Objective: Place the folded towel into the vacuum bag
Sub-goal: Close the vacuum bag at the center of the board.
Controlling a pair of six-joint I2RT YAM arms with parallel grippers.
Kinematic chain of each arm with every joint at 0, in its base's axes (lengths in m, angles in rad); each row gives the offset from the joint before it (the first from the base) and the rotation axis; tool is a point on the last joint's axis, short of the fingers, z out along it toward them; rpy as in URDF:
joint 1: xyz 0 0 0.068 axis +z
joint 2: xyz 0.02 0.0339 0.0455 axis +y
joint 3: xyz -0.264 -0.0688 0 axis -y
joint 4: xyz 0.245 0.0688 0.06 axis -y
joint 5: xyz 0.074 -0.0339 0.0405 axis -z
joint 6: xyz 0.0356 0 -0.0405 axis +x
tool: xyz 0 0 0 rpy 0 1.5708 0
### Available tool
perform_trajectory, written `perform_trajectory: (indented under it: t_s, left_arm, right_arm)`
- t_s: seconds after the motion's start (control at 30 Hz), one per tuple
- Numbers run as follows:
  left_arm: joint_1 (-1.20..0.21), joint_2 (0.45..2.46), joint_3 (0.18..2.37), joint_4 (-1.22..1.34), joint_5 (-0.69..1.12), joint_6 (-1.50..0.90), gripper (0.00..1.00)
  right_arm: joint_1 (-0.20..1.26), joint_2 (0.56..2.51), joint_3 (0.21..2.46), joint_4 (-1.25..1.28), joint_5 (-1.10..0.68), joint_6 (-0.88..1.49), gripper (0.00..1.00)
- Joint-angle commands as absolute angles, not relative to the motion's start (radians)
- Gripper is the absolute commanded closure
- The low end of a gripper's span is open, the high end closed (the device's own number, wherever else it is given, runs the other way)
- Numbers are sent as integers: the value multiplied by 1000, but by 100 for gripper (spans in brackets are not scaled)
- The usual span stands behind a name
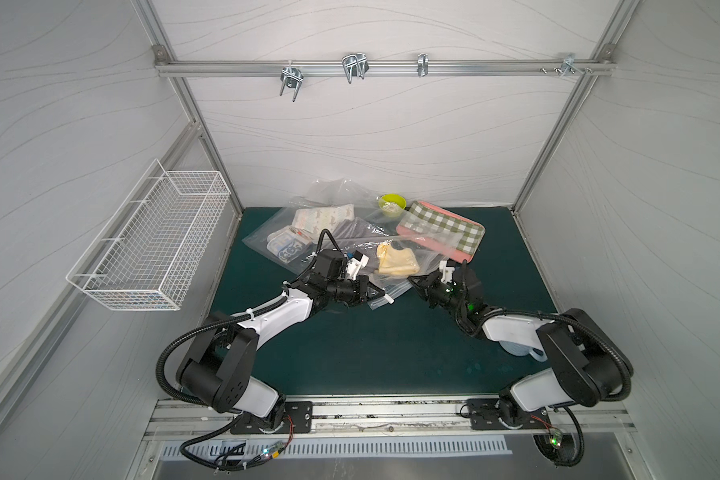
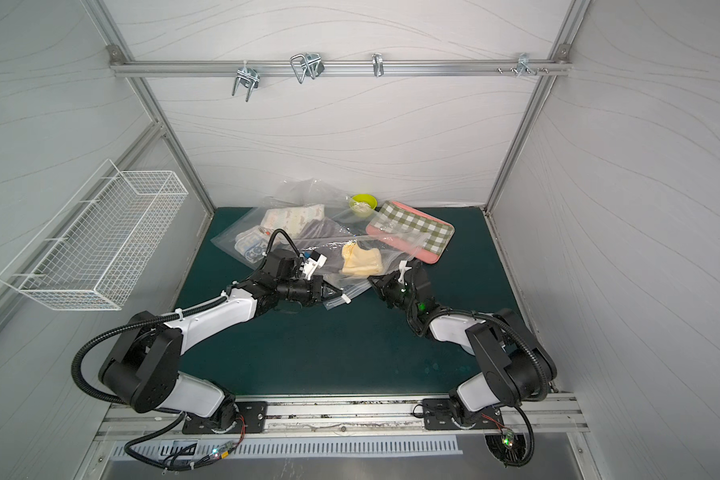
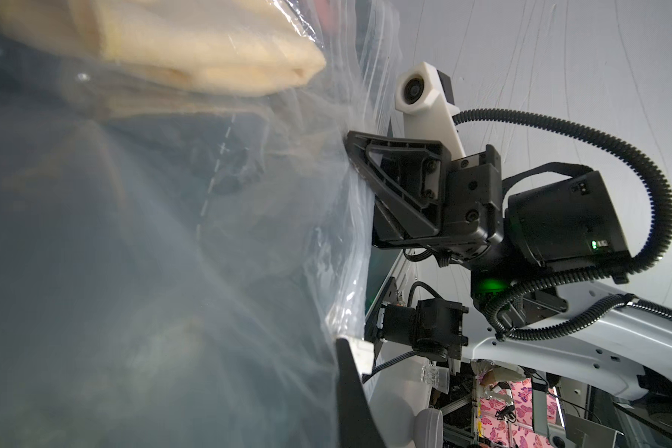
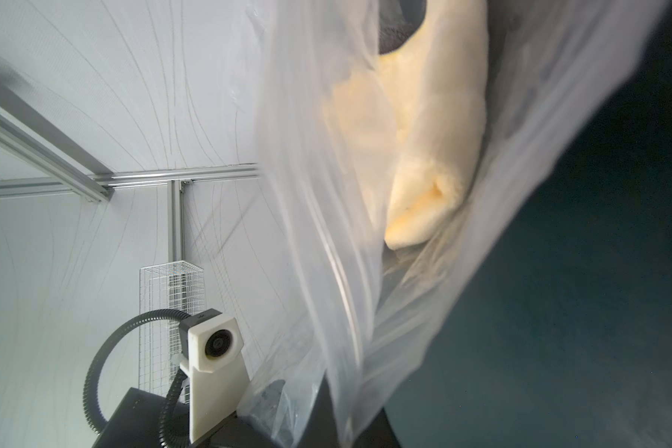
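Covering the bench, a dark green mat (image 1: 371, 353) sits boxed in by aluminium-framed white panels (image 1: 391, 137), wire basket (image 1: 150, 237) on the wall at frame left, hook rail (image 1: 354, 66) across the top. Centre frame, the vacuum bag (image 1: 391, 286) lies crumpled with the yellow folded towel (image 1: 395, 261) in its mouth under clear film; left gripper (image 1: 376, 294) and right gripper (image 1: 413, 282) are each pinched closed on the bag's near edge, either side of the towel. Print on cloths (image 1: 325, 218) in the same bag (image 1: 267, 239) further back: too small to read.
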State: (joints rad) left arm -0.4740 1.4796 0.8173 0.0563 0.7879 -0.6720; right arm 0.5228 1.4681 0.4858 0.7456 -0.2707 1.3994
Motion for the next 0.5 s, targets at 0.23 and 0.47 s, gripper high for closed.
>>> perform_trajectory:
  t_s: [0.23,0.47]
  left_arm:
    - [-474,1503,882,33,827,-627,100]
    - [-476,1575,911,205,808,-760,100]
  right_arm:
    - [513,1392,586,503,-433,1102,65]
    - [546,1374,605,433,-634,991,61]
